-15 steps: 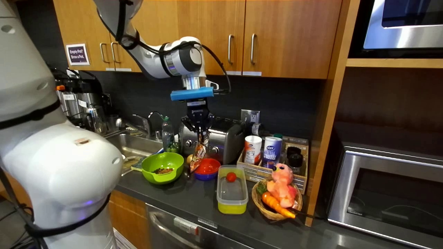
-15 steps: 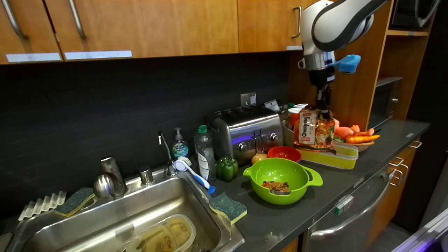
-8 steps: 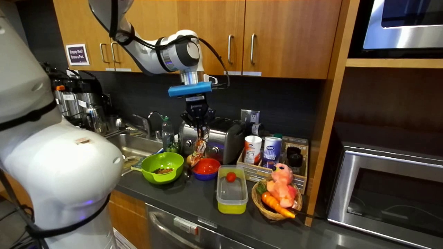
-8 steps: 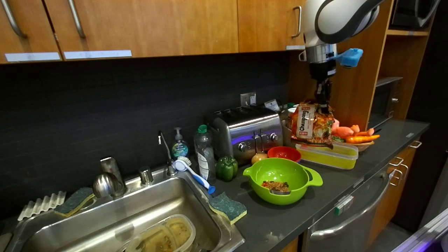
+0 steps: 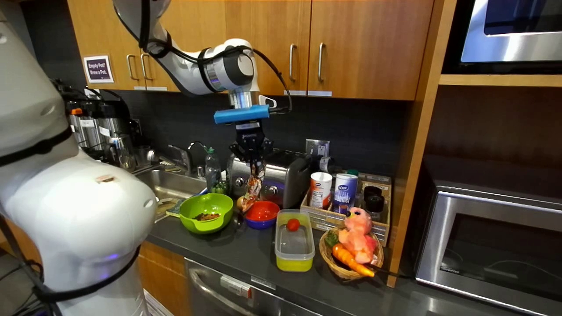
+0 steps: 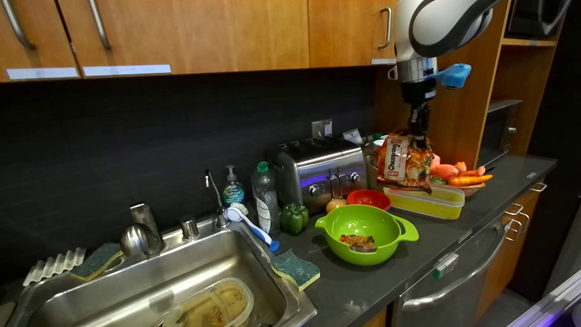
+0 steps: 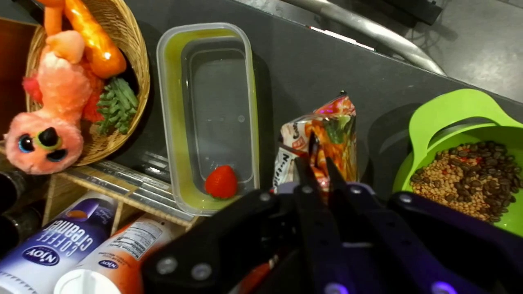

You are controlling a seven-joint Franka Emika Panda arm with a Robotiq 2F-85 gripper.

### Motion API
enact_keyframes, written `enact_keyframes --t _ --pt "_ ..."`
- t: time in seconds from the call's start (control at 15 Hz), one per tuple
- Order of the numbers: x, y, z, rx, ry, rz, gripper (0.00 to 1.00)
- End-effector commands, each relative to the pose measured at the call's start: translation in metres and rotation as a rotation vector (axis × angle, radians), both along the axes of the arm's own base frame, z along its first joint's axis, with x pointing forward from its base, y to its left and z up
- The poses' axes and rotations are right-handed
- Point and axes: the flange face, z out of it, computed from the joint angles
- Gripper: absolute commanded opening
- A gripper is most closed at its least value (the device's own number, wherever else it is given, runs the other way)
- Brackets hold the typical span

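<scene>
In an exterior view: end effector (image 5: 256,168) points straight down, pinching the top edge of a food packet (image 5: 252,193). Packet hangs directly below its tips, seen nearly edge-on, tilted, lower end toward frame left. Toaster (image 5: 277,175) close behind. Red bowl (image 5: 268,210), nested in a blue bowl (image 5: 262,224), sits by the packet's lower end; contact cannot be told. Green bowl (image 5: 191,220) off to frame left, apart from the packet. To frame right a plastic box (image 5: 294,264) with a red fruit (image 5: 293,224) inside, then a basket (image 5: 338,269) carrying a pink plush toy (image 5: 358,239) and a carrot (image 5: 351,260). All on a dark table (image 5: 250,250).

In an exterior view: packet broad face on, the word Champong readable, a little aslant, held near its upper right corner so most of it hangs to frame left of the tips. Its lower edge overlaps the plastic box in line of sight; the gap between them cannot be judged. Onion (image 6: 336,205) and green pepper (image 6: 294,219) close to the toaster, bottle (image 6: 265,197) beside the green pepper, sponge (image 6: 296,268) at the edge of the sink (image 6: 136,290).

Wrist view: fingers (image 7: 307,189) enter from the bottom, close together, the packet between them and reaching past the tips. From this angle it shows between plastic box and green bowl, a strip of table on either side. Green bowl holds a dry mix of beans and grains (image 7: 466,181).
</scene>
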Motion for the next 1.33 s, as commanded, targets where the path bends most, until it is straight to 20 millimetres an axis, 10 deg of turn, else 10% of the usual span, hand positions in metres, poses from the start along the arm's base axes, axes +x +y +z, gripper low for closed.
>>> enact_keyframes --t 0.0,0.4,1.27 --pt "-0.011 0.018 0.014 0.024 -0.027 0.043 0.02" --pt "-0.021 0.057 0.022 0.049 -0.045 0.137 0.02" --pt "-0.008 0.099 -0.025 0.15 0.109 0.297 0.02"
